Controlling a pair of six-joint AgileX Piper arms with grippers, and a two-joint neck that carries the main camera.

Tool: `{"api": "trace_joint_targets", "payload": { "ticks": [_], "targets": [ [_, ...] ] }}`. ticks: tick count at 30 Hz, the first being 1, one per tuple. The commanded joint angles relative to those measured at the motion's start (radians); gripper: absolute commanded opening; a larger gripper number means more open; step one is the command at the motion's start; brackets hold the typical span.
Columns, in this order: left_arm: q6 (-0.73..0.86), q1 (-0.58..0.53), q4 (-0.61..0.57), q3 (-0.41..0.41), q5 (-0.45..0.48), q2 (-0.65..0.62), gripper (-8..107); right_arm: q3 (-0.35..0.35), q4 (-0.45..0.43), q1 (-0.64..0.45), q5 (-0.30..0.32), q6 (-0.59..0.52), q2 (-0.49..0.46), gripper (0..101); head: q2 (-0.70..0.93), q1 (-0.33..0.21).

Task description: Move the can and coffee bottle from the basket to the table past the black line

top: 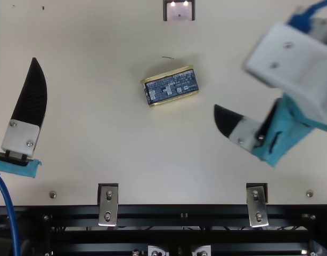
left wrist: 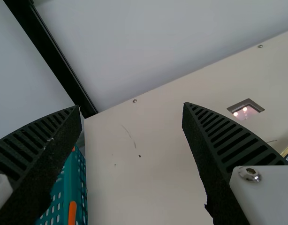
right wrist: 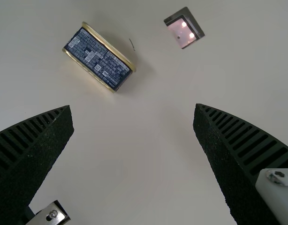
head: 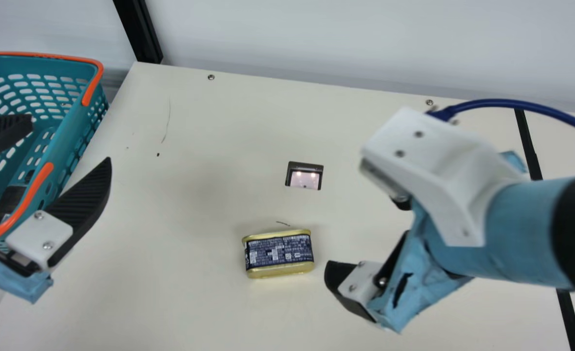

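Observation:
My left gripper [head: 70, 140], open and holding nothing, is at the right rim of the teal basket [head: 68, 141]; in the left wrist view the gripper [left wrist: 132, 107] has its fingers wide apart. A dark object [head: 9, 202], too hidden to identify, lies low in the basket. The gold-edged can [head: 278, 254] with a dark blue label rests on the table between the arms, left of the black line [head: 528, 146]. Right of the can is my right gripper [head: 358, 288], partly hidden by its arm. In the right wrist view the gripper [right wrist: 133, 107] is open, with the can [right wrist: 99, 58] beyond its fingertips.
A small recessed panel [head: 305, 175] is set in the table [head: 209, 146] behind the can. A black post [head: 141, 34] stands at the back left corner. The right arm's blue-covered wrist spans the space between can and black line.

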Motion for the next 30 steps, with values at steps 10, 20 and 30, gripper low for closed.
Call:
{"api": "trace_joint_targets", "payload": {
  "ticks": [10, 20, 30],
  "targets": [
    [0.0, 0.0, 0.0, 0.0, 0.0, 0.0, 90, -0.059, -0.052, 0.14, -0.106, -0.114, 0.186, 101, -0.009, -0.006],
    [0.0, 0.0, 0.0, 0.0, 0.0, 0.0, 90, -0.117, -0.07, 0.209, -0.124, -0.208, 0.314, 101, -0.009, -0.006],
    [0.0, 0.0, 0.0, 0.0, 0.0, 0.0, 90, -0.158, -0.045, 0.212, -0.107, -0.276, 0.395, 101, -0.009, -0.006]
  ]
}}
